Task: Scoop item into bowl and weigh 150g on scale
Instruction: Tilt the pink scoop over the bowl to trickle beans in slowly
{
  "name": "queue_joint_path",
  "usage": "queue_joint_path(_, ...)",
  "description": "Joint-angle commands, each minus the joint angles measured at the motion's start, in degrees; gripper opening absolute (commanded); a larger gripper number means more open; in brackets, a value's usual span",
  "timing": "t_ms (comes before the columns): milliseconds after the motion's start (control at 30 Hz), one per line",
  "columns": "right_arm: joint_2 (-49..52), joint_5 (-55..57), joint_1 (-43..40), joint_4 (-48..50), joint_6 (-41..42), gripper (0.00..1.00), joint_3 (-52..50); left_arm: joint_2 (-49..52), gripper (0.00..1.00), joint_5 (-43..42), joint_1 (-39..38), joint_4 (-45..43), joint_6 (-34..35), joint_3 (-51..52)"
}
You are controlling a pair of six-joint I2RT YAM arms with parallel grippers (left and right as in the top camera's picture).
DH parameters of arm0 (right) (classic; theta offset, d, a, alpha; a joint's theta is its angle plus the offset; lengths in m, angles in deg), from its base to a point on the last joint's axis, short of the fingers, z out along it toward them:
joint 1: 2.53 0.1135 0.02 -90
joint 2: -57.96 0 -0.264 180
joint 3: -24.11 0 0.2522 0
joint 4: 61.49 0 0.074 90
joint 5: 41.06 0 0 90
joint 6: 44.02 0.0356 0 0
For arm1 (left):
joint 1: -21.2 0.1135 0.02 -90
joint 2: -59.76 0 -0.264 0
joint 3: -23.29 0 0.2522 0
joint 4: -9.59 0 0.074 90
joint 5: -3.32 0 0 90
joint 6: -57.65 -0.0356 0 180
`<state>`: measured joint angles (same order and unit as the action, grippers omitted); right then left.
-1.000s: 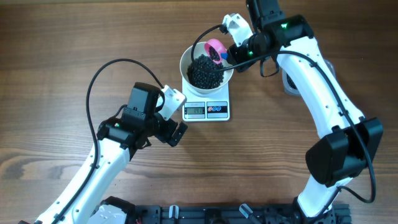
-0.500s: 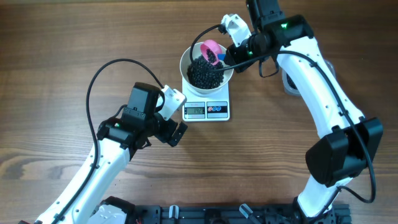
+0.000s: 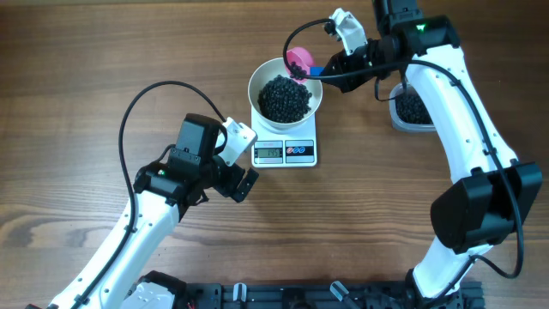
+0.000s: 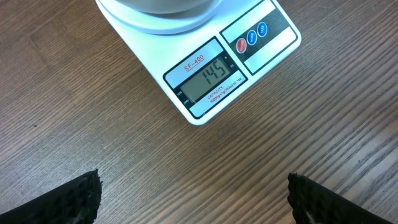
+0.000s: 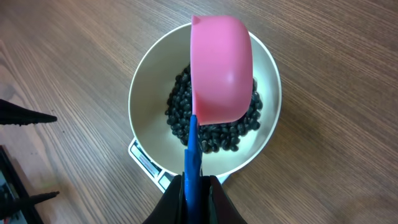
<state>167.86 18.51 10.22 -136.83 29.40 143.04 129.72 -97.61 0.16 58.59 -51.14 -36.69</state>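
Note:
The white bowl [image 3: 255, 84] stands on the white scale [image 3: 300, 154] and holds a heap of the black item [image 3: 285, 98]. My right gripper [image 3: 332, 68] is shut on the blue handle [image 5: 193, 155] of a pink scoop [image 5: 221, 68]. The scoop hangs over the bowl's [image 5: 140, 93] far right rim with its rounded back toward the wrist camera, above the item [image 5: 217, 135]. My left gripper [image 3: 244, 183] hovers open and holds nothing, near the scale's front left. In the left wrist view the scale's [image 4: 261, 53] display reads 145, beyond the open left gripper [image 4: 193, 196].
A clear tub [image 3: 412, 109] with more of the black item sits right of the scale, partly under my right arm. Bare wooden table lies around the scale. A black rail [image 3: 300, 296] runs along the front edge.
My right gripper has turned a little, shifting the pink scoop slightly right and back at the bowl's far right rim; my right arm now covers less of the tub. The left arm has not moved.

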Motion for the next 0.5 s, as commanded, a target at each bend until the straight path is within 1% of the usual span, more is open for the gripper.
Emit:
queue_joint_path(0,-1.7,-1.8,0.2,0.0,0.2,0.04,1.8,0.2,1.00,0.1,0.3,0.0,-0.3,0.3)
queue_joint_path(267,-1.7,-1.4,0.2,0.1,0.3,0.04,1.8,0.2,1.00,0.1,0.3,0.0,-0.3,0.3)
queue_joint_path(467,-1.7,3.9,1.6,0.7,0.3,0.04,1.8,0.2,1.00,0.1,0.3,0.0,-0.3,0.3)
